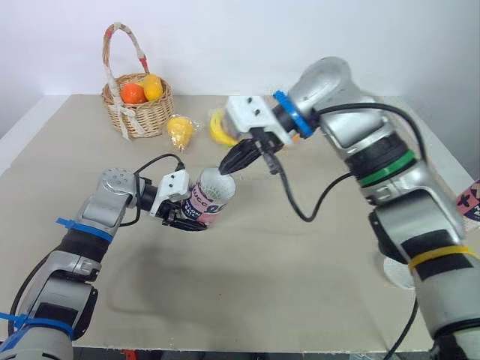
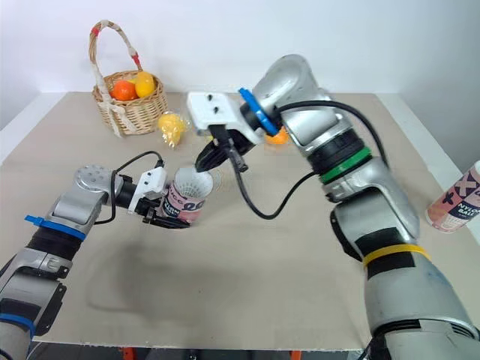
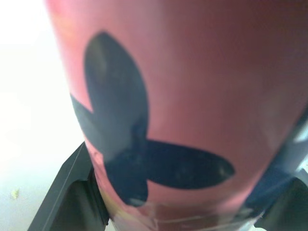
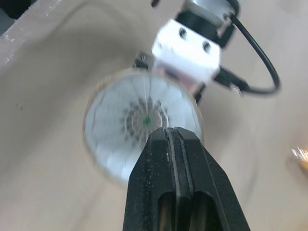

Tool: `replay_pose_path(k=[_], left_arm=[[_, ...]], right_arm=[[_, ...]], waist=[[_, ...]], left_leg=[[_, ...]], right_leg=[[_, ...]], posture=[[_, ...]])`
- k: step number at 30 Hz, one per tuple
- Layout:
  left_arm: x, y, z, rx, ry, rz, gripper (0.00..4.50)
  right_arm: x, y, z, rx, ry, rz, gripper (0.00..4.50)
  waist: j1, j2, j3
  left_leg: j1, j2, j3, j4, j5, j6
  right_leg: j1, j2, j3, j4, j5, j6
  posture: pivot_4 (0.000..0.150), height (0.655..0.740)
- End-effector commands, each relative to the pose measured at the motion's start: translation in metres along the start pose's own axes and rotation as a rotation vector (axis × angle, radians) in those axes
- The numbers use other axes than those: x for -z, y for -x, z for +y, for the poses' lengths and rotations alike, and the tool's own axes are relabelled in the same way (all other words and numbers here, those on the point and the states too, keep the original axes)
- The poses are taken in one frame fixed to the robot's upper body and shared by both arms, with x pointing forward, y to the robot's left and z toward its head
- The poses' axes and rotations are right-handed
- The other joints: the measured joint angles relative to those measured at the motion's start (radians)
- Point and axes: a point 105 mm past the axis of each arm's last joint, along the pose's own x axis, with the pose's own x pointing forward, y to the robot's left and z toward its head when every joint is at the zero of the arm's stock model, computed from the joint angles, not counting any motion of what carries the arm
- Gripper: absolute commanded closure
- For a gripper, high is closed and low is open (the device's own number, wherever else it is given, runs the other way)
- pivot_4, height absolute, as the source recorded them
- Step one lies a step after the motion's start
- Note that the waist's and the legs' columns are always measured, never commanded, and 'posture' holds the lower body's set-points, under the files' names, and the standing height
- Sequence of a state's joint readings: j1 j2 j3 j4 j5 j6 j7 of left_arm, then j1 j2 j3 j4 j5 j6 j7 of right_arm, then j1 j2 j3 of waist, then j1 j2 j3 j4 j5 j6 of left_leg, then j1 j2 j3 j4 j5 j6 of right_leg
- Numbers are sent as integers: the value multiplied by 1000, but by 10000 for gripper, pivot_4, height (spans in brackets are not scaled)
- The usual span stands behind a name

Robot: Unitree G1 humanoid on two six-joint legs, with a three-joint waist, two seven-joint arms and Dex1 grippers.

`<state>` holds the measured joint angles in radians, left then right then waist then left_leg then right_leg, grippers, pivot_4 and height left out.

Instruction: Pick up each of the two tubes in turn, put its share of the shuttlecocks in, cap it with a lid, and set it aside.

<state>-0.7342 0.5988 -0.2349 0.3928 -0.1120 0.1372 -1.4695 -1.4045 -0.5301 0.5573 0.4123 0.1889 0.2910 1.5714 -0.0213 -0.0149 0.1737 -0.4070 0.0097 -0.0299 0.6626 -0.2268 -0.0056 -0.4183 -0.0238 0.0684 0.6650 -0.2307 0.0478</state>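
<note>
Tube (image 1: 208, 196) sits clamped in your left gripper (image 1: 187, 221) over the table (image 1: 300, 300), mouth tilted up toward your right gripper (image 1: 229, 163), whose fingers, pressed together on nothing, look placed to push the seated shuttlecock (image 4: 144, 120) deeper

Woven wicker basket (image 1: 147, 117) toward the far left of the beige table (image 1: 247, 300).
It holds an orange fruit (image 1: 133, 92) and a yellow fruit (image 1: 153, 87); a clear-wrapped yellow fruit (image 1: 179, 130) lies just beside it.

Beige table (image 1: 247, 300) — plain white wall (image 1: 262, 37) behind, even light
</note>
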Motion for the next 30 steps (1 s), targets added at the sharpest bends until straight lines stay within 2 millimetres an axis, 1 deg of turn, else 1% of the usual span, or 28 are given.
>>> replay_pose_path(k=[1,3,6,8,10,12,13,16,17,18,19,21,22,24,27,29,30], left_arm=[[-4,-10,-4,15,-5,-46,15122],[-15,-12,-7,29,-12,-136,15122],[-36,-13,-13,45,19,-320,15122],[-50,-14,-17,49,50,-450,15122],[-59,-16,-23,61,72,-530,15122],[-59,-23,-31,80,74,-556,15122],[-54,-28,-35,86,66,-543,15122],[-33,-44,-48,103,49,-467,15122],[-26,-49,-52,115,50,-439,15122],[-22,-52,-56,126,47,-421,15122],[-19,-55,-59,133,44,-404,15122],[-14,-60,-60,134,45,-381,15122],[-14,-62,-61,131,46,-376,15122],[-15,-65,-60,119,48,-378,15122],[-20,-68,-62,114,51,-389,15122],[-22,-68,-63,108,51,-396,15122],[-23,-69,-64,105,52,-398,15122]], right_arm=[[-17,38,3,89,28,-78,43947],[-19,59,4,192,1,-136,43947],[-15,79,14,302,-50,-209,43947],[-3,88,23,392,-115,-221,43947],[11,91,33,461,-167,-202,43947],[25,92,47,522,-232,-180,43947],[35,92,55,552,-259,-145,43947],[65,99,80,643,-360,-46,43947],[76,101,91,656,-399,-2,37972],[85,102,100,656,-434,33,36368],[93,104,110,645,-468,65,32021],[112,111,127,636,-519,155,25103],[121,115,134,633,-549,197,18900],[132,122,150,593,-603,250,18900],[155,133,180,506,-664,374,18900],[169,145,196,479,-714,437,18900],[173,149,200,475,-733,452,18900]], waist=[[0,0,0],[2,0,0],[0,-3,2],[-1,-5,3],[-2,-5,3],[-1,-5,3],[-2,-4,3],[-1,-4,3],[-2,-3,3],[-1,-3,4],[0,-4,4],[1,-4,4],[1,-4,4],[0,-3,4],[-1,-3,4],[-1,-4,4],[-2,-4,4]], left_leg=[[0,0,0,0,0,0],[-1,0,-1,0,0,0],[-3,0,0,0,0,-1],[-7,1,0,0,-1,-1],[-12,1,-2,0,-1,-1],[-16,1,0,0,-1,-1],[-16,1,-1,0,-1,-1],[-17,1,1,0,-2,0],[-17,1,1,0,-2,0],[-17,1,2,0,-2,0],[-17,1,4,0,-1,0],[-16,1,2,2,-1,0],[-15,1,2,4,-1,0],[-14,1,4,7,-1,0],[-8,1,8,7,-1,0],[-3,2,9,7,-1,0],[-2,2,11,7,-1,0]], right_leg=[[0,0,0,0,0,0],[0,0,-1,0,0,0],[-2,-2,0,-1,0,-1],[-6,-1,0,-1,1,-2],[-10,-1,-1,0,2,-4],[-16,0,0,0,4,-6],[-16,0,-1,1,4,-6],[-18,0,0,1,4,-8],[-18,1,0,1,4,-8],[-18,1,1,1,4,-7],[-19,1,1,0,5,-7],[-16,2,1,0,1,0],[-14,2,1,0,2,1],[-13,2,2,-1,3,1],[-7,1,4,-2,2,0],[-3,1,5,-2,1,-1],[-2,0,6,-2,2,-1]], posture=[[1500,7298],[1500,7298],[1500,7298],[1500,7298],[1500,7298],[1500,7298],[1500,7298],[1500,7298],[1500,7298],[1500,7298],[1500,7298],[1500,7298],[1500,7298],[1500,7298],[1500,7298],[1500,7298],[1500,7298]])
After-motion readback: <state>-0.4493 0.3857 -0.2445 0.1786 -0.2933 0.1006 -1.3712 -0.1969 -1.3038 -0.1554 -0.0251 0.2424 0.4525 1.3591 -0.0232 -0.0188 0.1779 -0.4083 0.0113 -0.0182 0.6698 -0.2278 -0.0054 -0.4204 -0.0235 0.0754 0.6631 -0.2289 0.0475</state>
